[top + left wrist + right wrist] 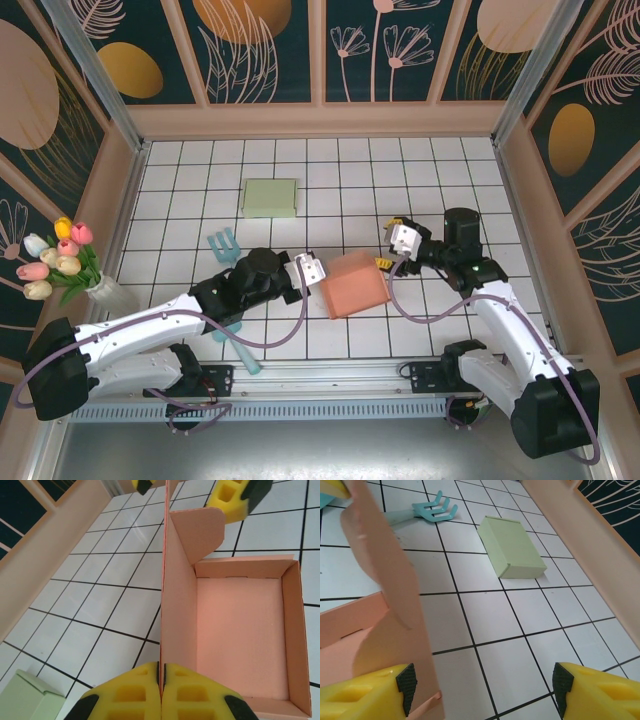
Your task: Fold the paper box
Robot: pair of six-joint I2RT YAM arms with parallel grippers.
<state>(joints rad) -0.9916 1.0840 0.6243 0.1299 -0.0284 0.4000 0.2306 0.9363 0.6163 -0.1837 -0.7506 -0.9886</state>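
Left pincer [161, 686] clenched on the near end of the lid [177, 610], holding it upright beside the open box [242, 640]. Box sits mid-worktop [200, 170], between the arms. Right pincer [480, 692] released, jaws astride the lid's far end by the rounded flap [200, 532]. Step, as I judge: closing the lid. Next likely calls for bending that flap inward, then lowering the lid. Green box [270, 197] beyond, well apart.
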